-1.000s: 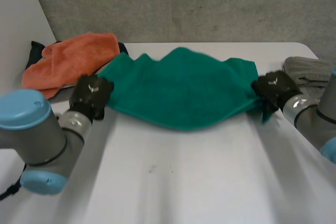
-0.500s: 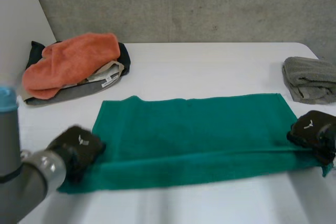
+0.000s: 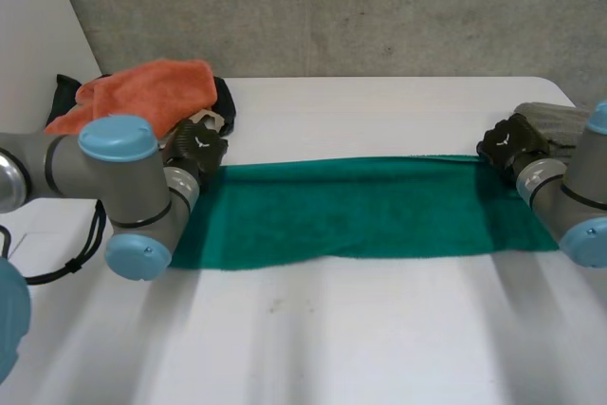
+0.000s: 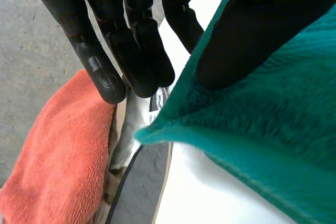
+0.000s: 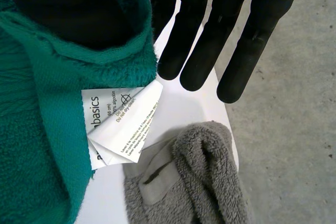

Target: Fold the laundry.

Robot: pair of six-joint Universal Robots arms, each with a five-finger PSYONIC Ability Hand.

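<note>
A white surface (image 3: 332,329) is seen before a grey concrete wall (image 3: 332,7). Half a second ago the green towel (image 3: 351,215) was spread wide, with both hands at its near corners. It is now folded in half into a long narrow strip across the middle of the surface, and the hands have been brought to its far corners. The left hand (image 3: 196,151) is placed at the far left corner, the right hand (image 3: 512,142) at the far right corner.

In the left wrist view the fingers (image 4: 136,51) are held straight and close together, just beside the towel's edge, while the thumb (image 4: 247,35) clamps the cloth against the hand. In the right wrist view the fingers (image 5: 202,51) are held straight and slightly spread over bare surface, off the cloth, and the thumb (image 5: 63,9) is tucked against the towel's corner. A white label (image 5: 123,124) is shown hanging from that corner.

An orange towel (image 3: 142,92) is heaped on a pile of dark clothes (image 3: 224,97) just behind the left hand. A folded grey towel (image 3: 560,119) lies just beside the right hand. The strip's left end is partly covered by the left arm (image 3: 133,196), and its right end by the right arm (image 3: 569,215).
</note>
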